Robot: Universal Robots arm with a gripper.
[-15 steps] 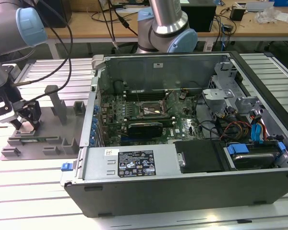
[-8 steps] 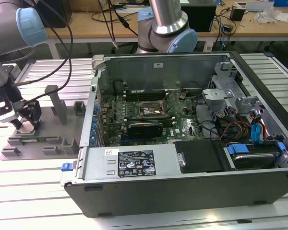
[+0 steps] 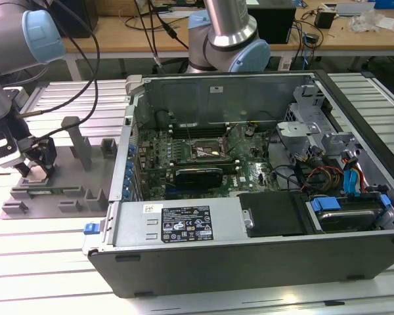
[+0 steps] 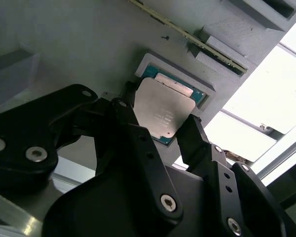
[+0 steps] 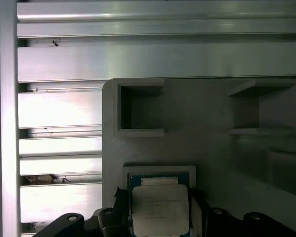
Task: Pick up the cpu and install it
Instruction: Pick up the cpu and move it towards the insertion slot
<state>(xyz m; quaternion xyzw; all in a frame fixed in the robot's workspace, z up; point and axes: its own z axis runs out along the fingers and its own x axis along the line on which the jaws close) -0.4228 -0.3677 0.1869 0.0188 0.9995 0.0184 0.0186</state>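
Table [image 3: 52, 262]: slatted metal; it is lying under everything, and its slats are showing beyond the gripper in the first wrist view [image 5: 59, 108].
Case [image 3: 249, 262]: an opened computer, lying on its side well apart from the gripper, toward the exterior view's right.
Arm [image 3: 230, 26]: reaching in beside the case and hanging down at the exterior view's left.
Fixture [image 3: 72, 190]: a grey moulded tray, sitting directly beneath the gripper.
Gripper [image 3: 36, 167]: hanging low over the fixture. In both wrist views [image 4: 160, 112] [image 5: 160, 197] its black fingers [image 4: 187, 136] are open around opposite edges of the cpu.
Socket [image 3: 207, 152]: sitting on the board inside the case, far from the gripper.
Cpu [image 4: 163, 111] [image 5: 160, 212]: lying flat between the fingertips, silver top facing up, over a square recess of the fixture.
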